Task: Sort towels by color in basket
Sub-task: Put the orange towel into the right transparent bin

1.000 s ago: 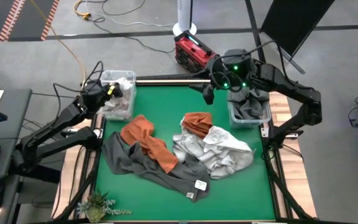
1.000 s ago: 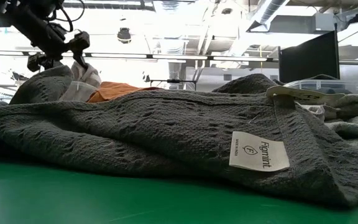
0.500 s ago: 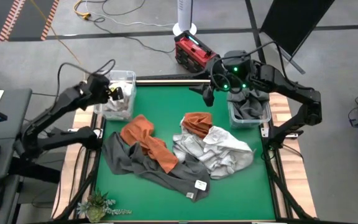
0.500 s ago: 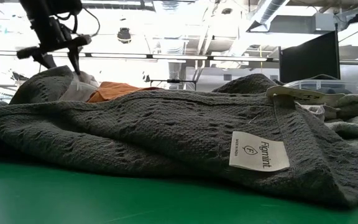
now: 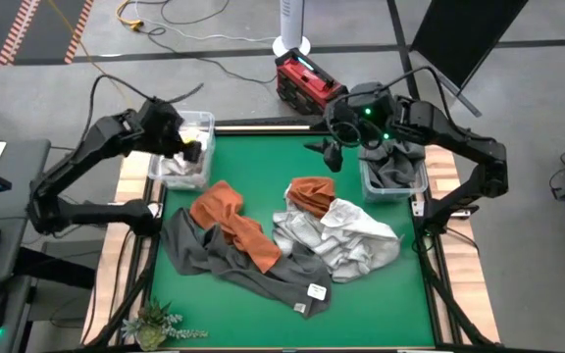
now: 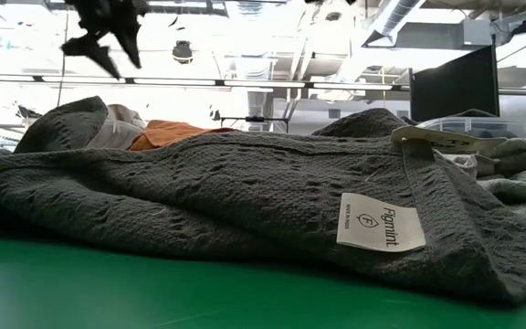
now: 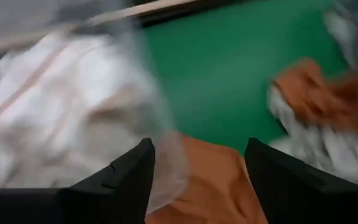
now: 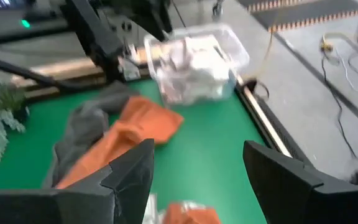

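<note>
A pile of towels lies on the green table: a rust orange towel (image 5: 231, 221) over a dark grey towel (image 5: 253, 267), a second orange towel (image 5: 312, 192), and white and light grey towels (image 5: 346, 237). White towels (image 7: 61, 106) fill the clear left bin (image 5: 204, 120). A dark grey towel (image 5: 392, 167) sits in the right bin. My left gripper (image 5: 192, 150) hangs open above the left bin's near right corner, empty. My right gripper (image 5: 333, 152) is open and empty, raised over the table's far right part.
The left bin stands at the table's far left corner and the right bin (image 5: 420, 184) at the right edge. A red device (image 5: 302, 78) sits beyond the far edge. A small plant (image 5: 153, 322) is at the near left corner. Bare green surface lies between the bins.
My left gripper has risen out of the left bin and drifted slightly toward the table's right. The white towel under it has stayed behind and settled lower in the bin.
</note>
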You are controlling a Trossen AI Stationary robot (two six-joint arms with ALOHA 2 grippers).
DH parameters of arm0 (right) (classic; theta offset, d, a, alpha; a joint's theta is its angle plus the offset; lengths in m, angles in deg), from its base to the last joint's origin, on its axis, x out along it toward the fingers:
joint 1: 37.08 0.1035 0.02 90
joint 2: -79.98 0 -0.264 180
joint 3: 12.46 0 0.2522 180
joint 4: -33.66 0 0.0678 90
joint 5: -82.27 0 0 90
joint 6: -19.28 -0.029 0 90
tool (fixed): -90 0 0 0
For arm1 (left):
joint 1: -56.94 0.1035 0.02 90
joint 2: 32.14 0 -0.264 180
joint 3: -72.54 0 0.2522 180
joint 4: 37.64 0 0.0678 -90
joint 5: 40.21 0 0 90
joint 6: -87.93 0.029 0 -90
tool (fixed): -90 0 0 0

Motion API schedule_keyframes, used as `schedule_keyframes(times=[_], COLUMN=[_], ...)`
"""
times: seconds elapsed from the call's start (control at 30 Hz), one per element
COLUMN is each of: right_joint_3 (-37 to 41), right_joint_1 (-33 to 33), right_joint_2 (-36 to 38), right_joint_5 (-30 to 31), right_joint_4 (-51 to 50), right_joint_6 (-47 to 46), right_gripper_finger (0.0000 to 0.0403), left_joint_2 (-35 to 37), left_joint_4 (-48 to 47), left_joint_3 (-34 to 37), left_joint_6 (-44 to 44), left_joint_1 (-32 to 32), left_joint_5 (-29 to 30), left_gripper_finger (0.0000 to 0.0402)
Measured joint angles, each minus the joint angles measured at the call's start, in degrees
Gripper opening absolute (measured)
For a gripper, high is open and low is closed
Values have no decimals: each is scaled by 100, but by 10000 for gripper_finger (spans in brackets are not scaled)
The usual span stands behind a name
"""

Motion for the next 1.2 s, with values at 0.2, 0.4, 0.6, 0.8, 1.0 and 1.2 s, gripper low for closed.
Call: schedule_keyframes(times=[0.2, 0.4, 0.6, 0.8, 1.0, 1.2], right_joint_3=[345, 1418, 2417, 2691, 2634, 2203], right_joint_1=[-262, -38, 572, 789, 1039, 1486], right_joint_2=[-79, -83, -90, -179, -692, -1572], right_joint_5=[3, -105, -363, -808, -1075, -887], right_joint_4=[-361, 17, 941, 1773, 2490, 3335], right_joint_6=[97, -44, -191, -9, -346, -1097], right_gripper_finger=[276, 276, 276, 276, 276, 276], left_joint_2=[-351, -876, -987, -566, 40, 709], left_joint_4=[628, 1393, 1717, 1732, 1856, 2349], left_joint_3=[199, 849, 1009, 1005, 937, 877], left_joint_6=[1040, 1105, 648, 421, -506, -290], left_joint_1=[-1566, -2694, -3110, -3036, -2871, -2871], left_joint_5=[-115, 70, 714, 1238, 2331, 2205], left_gripper_finger=[240, 240, 240, 240, 240, 240])
